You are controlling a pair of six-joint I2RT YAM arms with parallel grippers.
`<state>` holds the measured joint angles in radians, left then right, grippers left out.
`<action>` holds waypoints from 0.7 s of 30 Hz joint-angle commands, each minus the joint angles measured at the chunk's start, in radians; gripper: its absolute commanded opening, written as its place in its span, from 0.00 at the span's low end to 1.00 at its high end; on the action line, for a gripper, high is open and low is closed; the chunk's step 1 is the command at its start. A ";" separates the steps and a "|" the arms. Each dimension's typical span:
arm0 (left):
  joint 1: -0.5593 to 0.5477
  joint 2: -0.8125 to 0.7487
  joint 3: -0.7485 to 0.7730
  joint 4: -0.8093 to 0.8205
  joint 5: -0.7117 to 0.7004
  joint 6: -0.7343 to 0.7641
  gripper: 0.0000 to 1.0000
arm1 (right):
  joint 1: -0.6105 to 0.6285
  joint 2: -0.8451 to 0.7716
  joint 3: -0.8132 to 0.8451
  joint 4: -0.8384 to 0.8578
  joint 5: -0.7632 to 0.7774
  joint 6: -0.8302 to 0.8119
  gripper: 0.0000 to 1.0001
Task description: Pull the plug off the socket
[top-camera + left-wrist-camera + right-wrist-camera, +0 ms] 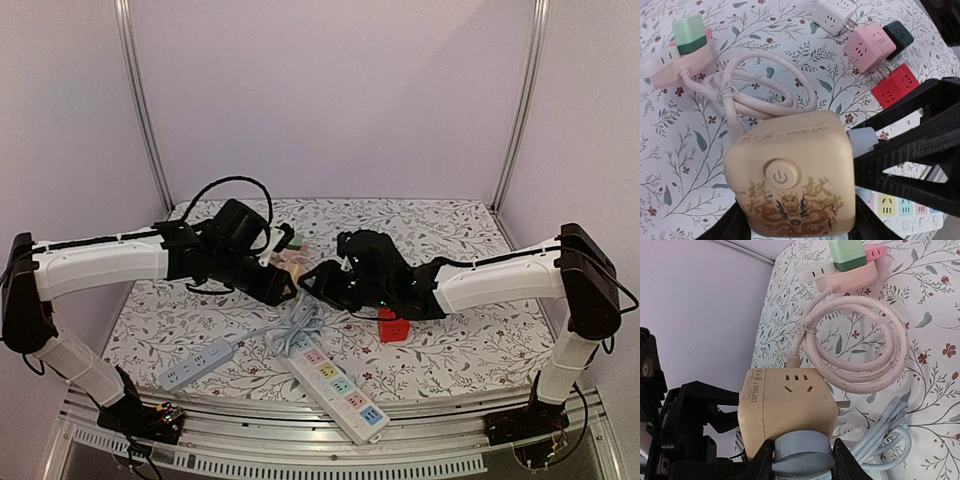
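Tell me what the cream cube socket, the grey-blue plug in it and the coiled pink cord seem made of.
Cream cube socket: likely hard moulded plastic, smooth satin shell with soft highlights and printed gold artwork.
Grey-blue plug: probably plastic, matte, rounded moulded edges.
Pink cord: looks like flexible rubbery or PVC sheath, slightly glossy, bending into loose coils.

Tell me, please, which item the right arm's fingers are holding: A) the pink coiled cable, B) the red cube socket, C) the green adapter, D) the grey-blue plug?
D: in the right wrist view the fingers close on either side of the grey-blue plug, right under the beige cube socket.
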<state>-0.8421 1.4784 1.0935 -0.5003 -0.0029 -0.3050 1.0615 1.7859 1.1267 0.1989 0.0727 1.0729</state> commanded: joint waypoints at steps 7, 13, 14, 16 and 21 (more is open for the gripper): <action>-0.010 0.012 0.078 0.019 -0.067 0.073 0.14 | 0.008 -0.012 0.050 -0.063 0.038 0.011 0.00; 0.060 -0.023 0.049 0.091 0.163 0.018 0.14 | 0.009 -0.012 0.029 -0.048 0.067 0.003 0.00; 0.074 -0.032 0.045 0.102 0.201 0.007 0.13 | 0.008 -0.015 0.021 -0.046 0.074 0.003 0.00; 0.101 -0.047 0.038 0.122 0.285 -0.019 0.13 | 0.007 -0.016 0.011 -0.047 0.078 0.005 0.00; 0.152 -0.074 0.008 0.198 0.417 -0.086 0.13 | 0.007 -0.003 0.003 -0.050 0.072 0.017 0.00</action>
<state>-0.7326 1.4918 1.0969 -0.4831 0.2344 -0.3283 1.0657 1.7859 1.1488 0.1684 0.1246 1.0866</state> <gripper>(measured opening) 0.594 0.334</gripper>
